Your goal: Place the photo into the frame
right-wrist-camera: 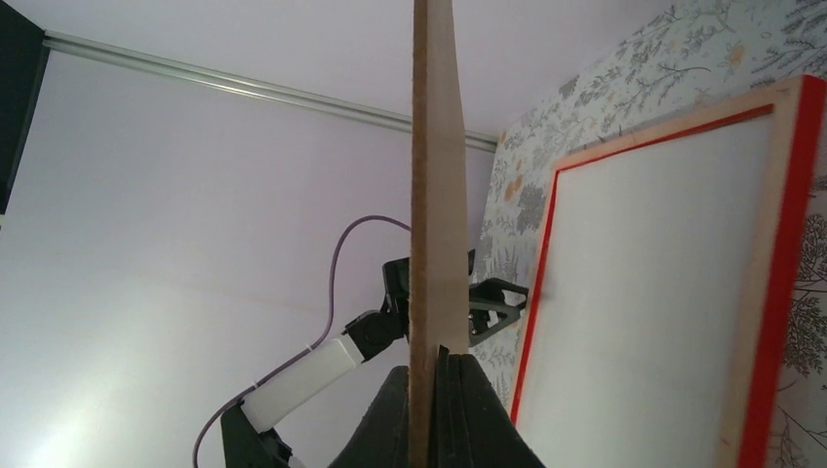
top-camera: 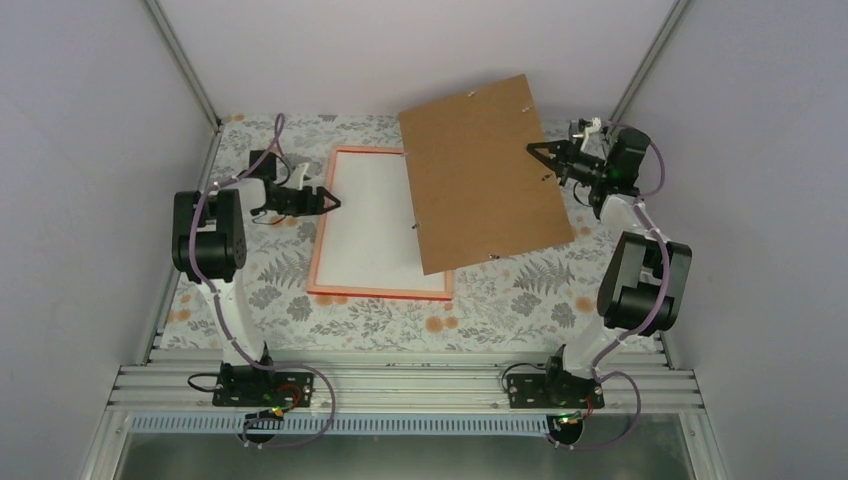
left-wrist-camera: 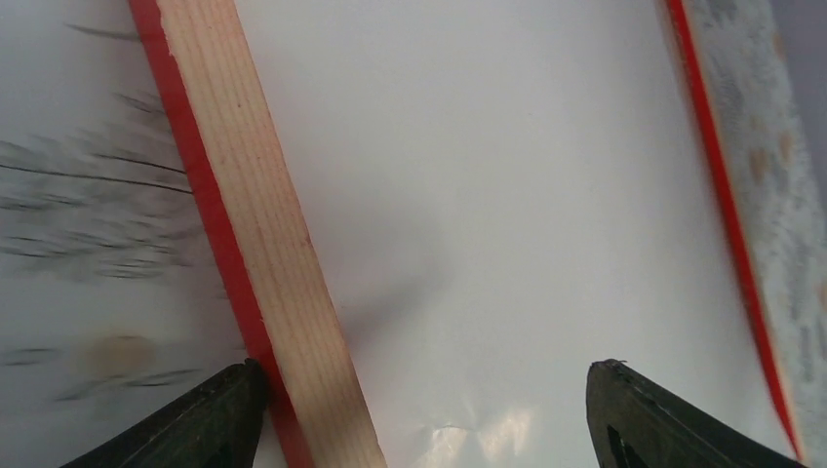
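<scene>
The red frame point(top-camera: 380, 293) lies face down on the floral cloth, its pale wooden back rail up point(left-wrist-camera: 263, 224). A white sheet point(top-camera: 365, 220) fills its opening; no landscape print shows, so I cannot tell whether it is the photo's back. My left gripper point(top-camera: 325, 200) is open, its fingertips either side of the frame's left rail point(left-wrist-camera: 426, 375). My right gripper point(top-camera: 540, 158) is shut on the edge of the brown backing board point(top-camera: 485, 170), holding it tilted above the frame's right part. The right wrist view shows the board edge-on point(right-wrist-camera: 434, 175) in the jaws point(right-wrist-camera: 439, 363), with the frame point(right-wrist-camera: 780, 273) beyond.
The floral tablecloth point(top-camera: 520, 290) covers the table. Grey enclosure walls and metal corner posts point(top-camera: 185, 60) stand at the left, back and right. The left arm point(right-wrist-camera: 390, 322) shows behind the board in the right wrist view.
</scene>
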Robot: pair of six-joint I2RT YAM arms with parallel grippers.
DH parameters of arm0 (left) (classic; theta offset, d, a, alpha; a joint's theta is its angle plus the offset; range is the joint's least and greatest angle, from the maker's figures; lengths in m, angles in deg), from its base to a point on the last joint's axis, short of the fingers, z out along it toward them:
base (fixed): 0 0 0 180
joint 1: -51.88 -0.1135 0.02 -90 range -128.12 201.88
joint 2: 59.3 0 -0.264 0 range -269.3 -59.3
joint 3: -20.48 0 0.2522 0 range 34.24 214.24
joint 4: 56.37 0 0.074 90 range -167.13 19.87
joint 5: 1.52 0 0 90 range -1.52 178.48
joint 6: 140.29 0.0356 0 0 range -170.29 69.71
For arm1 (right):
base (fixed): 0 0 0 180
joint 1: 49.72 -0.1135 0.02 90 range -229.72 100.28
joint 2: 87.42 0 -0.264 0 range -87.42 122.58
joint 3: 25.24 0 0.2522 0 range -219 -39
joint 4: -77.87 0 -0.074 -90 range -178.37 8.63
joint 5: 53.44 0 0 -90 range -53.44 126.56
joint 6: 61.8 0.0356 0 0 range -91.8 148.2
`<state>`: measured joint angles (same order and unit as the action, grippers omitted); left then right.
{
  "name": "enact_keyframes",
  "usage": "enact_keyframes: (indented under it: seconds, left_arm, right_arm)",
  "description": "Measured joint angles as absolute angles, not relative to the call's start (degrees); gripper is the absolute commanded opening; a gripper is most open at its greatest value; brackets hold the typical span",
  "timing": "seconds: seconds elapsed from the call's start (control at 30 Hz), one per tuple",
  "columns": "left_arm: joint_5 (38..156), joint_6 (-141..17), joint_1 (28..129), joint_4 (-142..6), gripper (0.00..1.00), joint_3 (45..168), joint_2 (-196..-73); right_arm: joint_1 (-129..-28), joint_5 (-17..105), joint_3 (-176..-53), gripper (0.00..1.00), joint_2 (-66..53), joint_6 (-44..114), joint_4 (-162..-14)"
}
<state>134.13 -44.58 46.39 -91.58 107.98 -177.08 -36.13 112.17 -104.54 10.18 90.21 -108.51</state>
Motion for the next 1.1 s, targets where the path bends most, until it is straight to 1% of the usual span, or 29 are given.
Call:
enact_keyframes:
  seconds: [0.07,0.2,0.3,0.4,0.53,0.67,0.7,0.87,0.9,0.97,1.0,1.03,1.1]
  left_arm:
    - [135.2,-48.0,48.2,-90.7,0.83,106.5,-176.2]
    - [137.8,-51.2,49.9,-90.1,0.86,107.3,-174.3]
    - [142.0,-51.2,51.1,-90.6,0.86,110.8,-170.6]
    - [146.8,-51.5,55.4,-89.9,0.86,116.5,-166.6]
    - [152.2,-58.0,62.7,-81.9,0.86,117.7,-161.6]
    - [154.3,-67.0,65.0,-72.7,0.82,118.0,-162.8]
    - [154.4,-69.6,65.4,-70.4,0.79,118.5,-164.0]
    - [154.9,-81.9,67.2,-59.4,0.46,119.0,-167.6]
    - [155.1,-83.9,67.6,-57.5,0.38,119.0,-167.7]
    - [155.6,-88.2,68.4,-52.5,0.14,119.0,-167.6]
    - [155.6,-90.6,68.7,-49.4,0.05,118.8,-167.4]
    - [156.0,-92.9,68.8,-46.9,0.03,118.7,-167.4]
    - [157.7,-97.0,68.8,-43.2,0.02,118.3,-167.0]
  right_arm:
    - [-36.1,112.0,-104.5,0.04,9.7,90.3,-108.4]
    - [-36.2,111.9,-104.6,0.04,9.2,92.0,-110.9]
    - [-36.1,111.6,-106.7,0.04,9.7,94.4,-113.5]
    - [-36.2,111.2,-110.8,0.04,11.0,97.1,-117.3]
    - [-36.7,110.7,-115.6,0.04,11.4,99.9,-121.6]
    - [-37.4,110.8,-118.4,0.04,11.3,101.6,-123.8]
    - [-37.7,110.8,-119.0,0.04,11.3,101.8,-124.0]
    - [-38.4,110.9,-120.2,0.04,11.0,102.3,-124.8]
    - [-38.4,111.0,-120.2,0.04,10.8,102.5,-124.8]
    - [-38.4,111.0,-120.2,0.04,10.4,103.4,-125.0]
    - [-38.4,111.0,-120.2,0.04,10.0,103.8,-125.4]
    - [-38.4,111.0,-120.2,0.04,9.6,104.5,-126.1]
    - [-38.1,111.2,-120.1,0.04,8.7,104.4,-127.5]
